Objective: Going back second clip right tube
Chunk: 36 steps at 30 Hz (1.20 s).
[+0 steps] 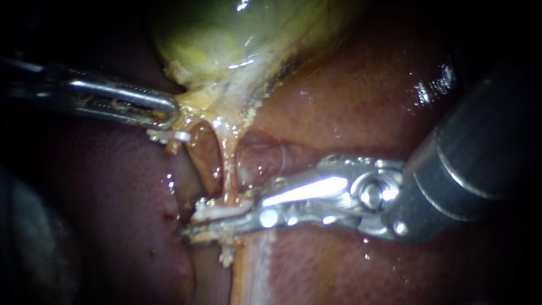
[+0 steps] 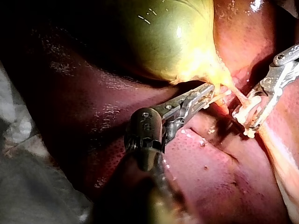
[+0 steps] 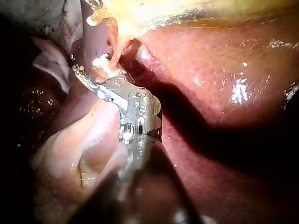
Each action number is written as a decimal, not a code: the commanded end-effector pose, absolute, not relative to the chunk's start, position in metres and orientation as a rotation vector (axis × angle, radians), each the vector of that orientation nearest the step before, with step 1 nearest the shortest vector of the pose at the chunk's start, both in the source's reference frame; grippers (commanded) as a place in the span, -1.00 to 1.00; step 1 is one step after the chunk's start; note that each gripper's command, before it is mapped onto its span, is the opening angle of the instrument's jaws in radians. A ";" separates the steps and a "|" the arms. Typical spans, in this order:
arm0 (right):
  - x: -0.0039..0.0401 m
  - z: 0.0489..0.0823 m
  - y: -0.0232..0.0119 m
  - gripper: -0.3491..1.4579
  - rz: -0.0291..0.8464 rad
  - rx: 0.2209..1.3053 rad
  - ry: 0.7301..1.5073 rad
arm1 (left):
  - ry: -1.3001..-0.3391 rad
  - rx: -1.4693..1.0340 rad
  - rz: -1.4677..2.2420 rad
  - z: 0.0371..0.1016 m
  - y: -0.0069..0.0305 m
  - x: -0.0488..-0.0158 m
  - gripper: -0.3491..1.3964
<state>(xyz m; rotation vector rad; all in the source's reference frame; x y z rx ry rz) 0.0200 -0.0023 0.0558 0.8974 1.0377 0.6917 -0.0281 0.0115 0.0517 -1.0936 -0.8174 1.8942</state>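
Note:
My left instrument (image 1: 167, 111) comes in from the left, its jaws shut on the yellowish neck of the gallbladder (image 1: 226, 34), holding it up. Only the thin right tube still runs down from the neck; the left tube (image 1: 201, 155) is already cut. Just under the left jaws sits a white clip (image 1: 169, 135). My right instrument (image 1: 217, 217) reaches in from the right with its jaws closed around the right tube. A flat white clip (image 1: 220, 211) lies across that tube between them. The right wrist view shows the same clip (image 3: 103, 63) at the tip of the right instrument (image 3: 100, 74).
Red-brown liver (image 1: 350, 96) surrounds the tube on both sides. A pale band of tissue (image 1: 254, 265) runs down below the right jaws. In the left wrist view the green gallbladder (image 2: 168, 37) bulges above my left instrument (image 2: 208, 95), with my right instrument (image 2: 252, 112) just beyond.

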 end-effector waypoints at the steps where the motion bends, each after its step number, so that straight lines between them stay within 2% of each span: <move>1: 0.0198 0.0561 -0.0021 -0.12 0.682 0.876 1.052 | -0.817 -1.094 1.894 0.0517 0.0115 -0.0281 -1.00; 10: 0.0173 0.0572 -0.0014 -0.06 0.573 0.695 1.134 | -0.818 -1.094 1.894 0.0517 0.0115 -0.0281 -1.00; 15: 0.0156 0.0570 -0.0015 -0.06 0.523 0.667 1.152 | -0.818 -1.094 1.894 0.0517 0.0115 -0.0280 -1.00; 19: 0.0137 0.0567 -0.0014 -0.06 0.449 0.624 1.178 | -0.818 -1.094 1.894 0.0517 0.0115 -0.0280 -1.00; 27: 0.0080 0.0557 -0.0001 -0.06 0.353 0.544 1.218 | -0.818 -1.094 1.894 0.0517 0.0115 -0.0279 -1.00; 31: 0.0058 0.0554 0.0004 -0.06 0.319 0.519 1.221 | -0.815 -1.094 1.894 0.0517 0.0115 -0.0279 -1.00; 36: 0.0041 0.0550 0.0007 -0.06 0.282 0.502 1.175 | -0.815 -1.094 1.894 0.0518 0.0116 -0.0279 -1.00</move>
